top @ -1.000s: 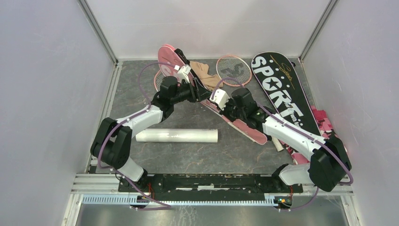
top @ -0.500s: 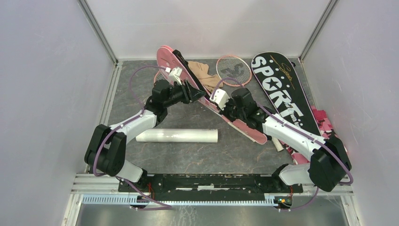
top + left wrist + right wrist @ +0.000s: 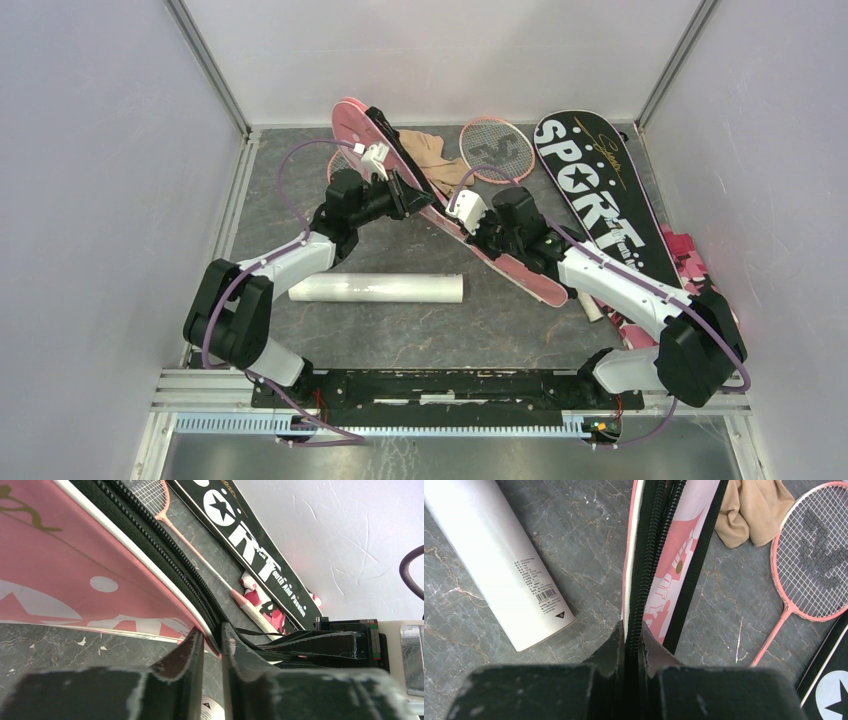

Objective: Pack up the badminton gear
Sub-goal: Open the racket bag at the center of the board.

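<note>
My left gripper (image 3: 211, 628) has its jaws drawn in to a narrow slit, pinching the piped edge of the pink cover (image 3: 75, 580) partway along its far-left half. My right gripper (image 3: 631, 627) is clamped tight on the same cover's black zipper seam, nearer the middle of the table (image 3: 450, 330). The cover stands up on its edge, running diagonally from far left to near right. The long white tube (image 3: 375, 288) lies flat near my left arm, apart from the cover. A pink-framed racket (image 3: 497, 150) lies at the far side beside a tan cloth (image 3: 430, 155). The black cover (image 3: 600, 200) lies flat to the right.
</note>
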Controlling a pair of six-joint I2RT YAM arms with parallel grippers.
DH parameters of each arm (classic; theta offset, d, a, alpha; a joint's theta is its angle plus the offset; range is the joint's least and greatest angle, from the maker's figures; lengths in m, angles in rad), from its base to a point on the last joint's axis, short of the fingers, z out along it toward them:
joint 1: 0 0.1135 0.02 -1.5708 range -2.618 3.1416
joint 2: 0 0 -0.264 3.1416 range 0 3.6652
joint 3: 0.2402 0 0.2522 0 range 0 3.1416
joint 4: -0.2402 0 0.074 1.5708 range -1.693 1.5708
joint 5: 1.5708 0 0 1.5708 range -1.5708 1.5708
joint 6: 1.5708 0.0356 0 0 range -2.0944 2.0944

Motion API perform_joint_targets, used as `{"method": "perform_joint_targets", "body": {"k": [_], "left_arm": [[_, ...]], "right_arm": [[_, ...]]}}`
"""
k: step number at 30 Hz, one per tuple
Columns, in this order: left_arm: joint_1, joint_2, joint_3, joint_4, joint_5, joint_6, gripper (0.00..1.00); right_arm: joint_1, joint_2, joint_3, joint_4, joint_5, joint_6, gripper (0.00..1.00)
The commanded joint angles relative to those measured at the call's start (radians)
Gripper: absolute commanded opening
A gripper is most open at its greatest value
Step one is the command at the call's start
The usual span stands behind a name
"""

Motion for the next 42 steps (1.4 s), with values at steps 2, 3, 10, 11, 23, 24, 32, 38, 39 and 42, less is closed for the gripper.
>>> {"method": "perform_joint_targets", "body": {"k": [2,3,10,11,23,24,32,38,39,42], "left_arm": [[0.0,-0.01,0.018,0.082,0.018,0.018,0.11],[0.0,-0.012,0.017,0.088,0.026,0.022,0.04],[0.0,-0.022,0.016,0.138,0.09,0.03,0.02],[0.0,-0.024,0.017,0.144,0.1,0.03,0.02],[-0.04,-0.027,0.004,0.235,0.19,-0.001,0.02],[-0.046,-0.028,0.001,0.239,0.194,0.006,0.02],[-0.101,-0.022,-0.026,0.258,0.221,0.078,0.02],[-0.13,-0.016,-0.031,0.26,0.233,0.11,0.02],[-0.132,-0.016,-0.032,0.258,0.234,0.117,0.02],[-0.14,-0.015,-0.032,0.253,0.236,0.137,0.02]], "right_arm": [[0.0,0.002,0.032,0.006,-0.011,-0.002,0.08],[-0.001,0.003,0.042,-0.003,-0.012,-0.004,0.17],[-0.022,-0.012,0.158,-0.07,-0.093,-0.023,0.63],[-0.024,-0.015,0.174,-0.078,-0.11,-0.023,0.67],[-0.05,0.034,0.373,-0.114,-0.09,0.069,0.62],[-0.051,0.038,0.376,-0.109,-0.087,0.078,0.62],[-0.089,0.098,0.425,-0.08,-0.137,0.141,0.59],[-0.108,0.156,0.426,-0.084,-0.174,0.179,0.55],[-0.111,0.164,0.422,-0.083,-0.171,0.185,0.55],[-0.114,0.18,0.412,-0.08,-0.165,0.2,0.54]]}}
